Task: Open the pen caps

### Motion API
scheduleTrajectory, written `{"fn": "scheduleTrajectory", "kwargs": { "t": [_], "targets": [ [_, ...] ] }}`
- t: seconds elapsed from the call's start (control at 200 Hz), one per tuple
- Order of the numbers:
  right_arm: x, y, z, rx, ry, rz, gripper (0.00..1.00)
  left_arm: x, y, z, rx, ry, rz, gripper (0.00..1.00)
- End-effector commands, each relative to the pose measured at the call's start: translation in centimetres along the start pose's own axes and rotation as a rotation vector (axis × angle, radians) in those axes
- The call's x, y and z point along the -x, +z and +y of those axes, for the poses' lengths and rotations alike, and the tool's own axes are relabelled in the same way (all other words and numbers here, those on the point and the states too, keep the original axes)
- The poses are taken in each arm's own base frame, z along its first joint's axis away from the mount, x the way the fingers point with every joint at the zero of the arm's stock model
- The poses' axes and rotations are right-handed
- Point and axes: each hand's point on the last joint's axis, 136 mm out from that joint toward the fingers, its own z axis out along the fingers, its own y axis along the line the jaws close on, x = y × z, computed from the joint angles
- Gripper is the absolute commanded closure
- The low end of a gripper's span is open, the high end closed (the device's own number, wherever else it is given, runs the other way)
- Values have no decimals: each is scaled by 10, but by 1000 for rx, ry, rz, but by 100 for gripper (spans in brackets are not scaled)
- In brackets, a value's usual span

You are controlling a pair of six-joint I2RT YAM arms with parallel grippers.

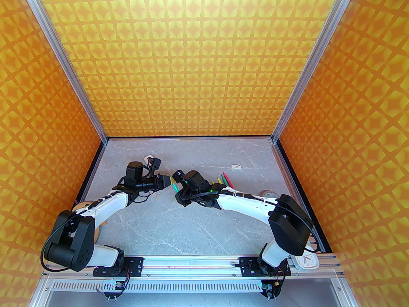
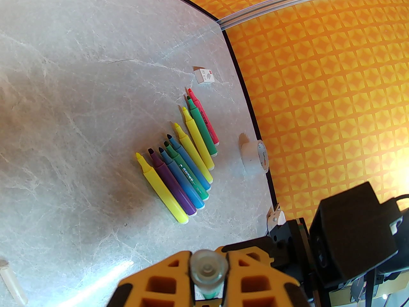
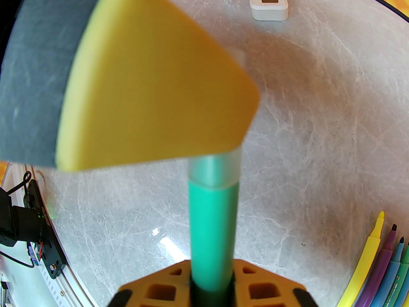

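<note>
The left claw (image 2: 207,278) is shut tight on a see-through cap (image 2: 207,265), with a yellow finger (image 3: 153,91) pressed on its side. The cap sits on the tip of a teal pen (image 3: 212,229). The right claw (image 3: 212,288) is closed around the barrel of that pen, lower down. The two claws hold the pen in the air over the middle of the desk (image 2: 64,75), and the cap does not look pulled off yet. I think the pen is very light and hard. Its smooth plastic may slip, so each claw needs a firm squeeze. The cap is thin and could bend or pop off fast. The best hold is on its round sides, with the other hold on the barrel just under it, and then a straight pull apart. To the right lie the other pens (image 2: 188,171), side by side, with bare tips. One loose cap (image 2: 11,283) lies on the desk near the left claw. A tape roll (image 2: 255,157) stands by the right edge.
</note>
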Motion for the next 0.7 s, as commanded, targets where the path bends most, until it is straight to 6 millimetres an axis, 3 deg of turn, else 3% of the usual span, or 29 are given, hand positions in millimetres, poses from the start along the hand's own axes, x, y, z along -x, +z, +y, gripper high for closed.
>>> {"fn": "scheduleTrajectory", "kwargs": {
  "t": [0.0, 0.22, 0.695],
  "targets": [
    [-10, -4, -6, -12, 3, 10, 88, 10, -4, -16, -45, 30, -27, 100],
    [-24, -6, -1, 39, -8, 34, 100, 23, -10, -11, -30, 5, -89, 100],
    [-50, -10, 2, 73, -24, 82, 100, 37, -21, 2, 48, -23, -156, 100]
  ]
}}
